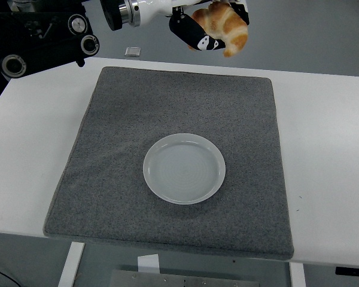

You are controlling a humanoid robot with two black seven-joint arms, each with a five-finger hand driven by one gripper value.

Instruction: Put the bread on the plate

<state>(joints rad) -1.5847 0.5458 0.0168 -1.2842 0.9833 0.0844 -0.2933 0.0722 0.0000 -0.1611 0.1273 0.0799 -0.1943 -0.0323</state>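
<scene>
A golden-brown bread roll point(225, 25) is held in my left hand point(210, 30), whose black fingers are shut around it. The hand hangs high at the top centre of the head view, beyond the far edge of the grey mat point(137, 107). Its white forearm reaches in from the upper left. A white round plate point(184, 168) lies empty on the mat, a little right of centre and well nearer to me than the bread. My right arm does not show.
The mat covers most of the white table point(329, 149). Black robot machinery point(42, 36) fills the top left corner. A small square object point(132, 51) lies on the floor behind the table.
</scene>
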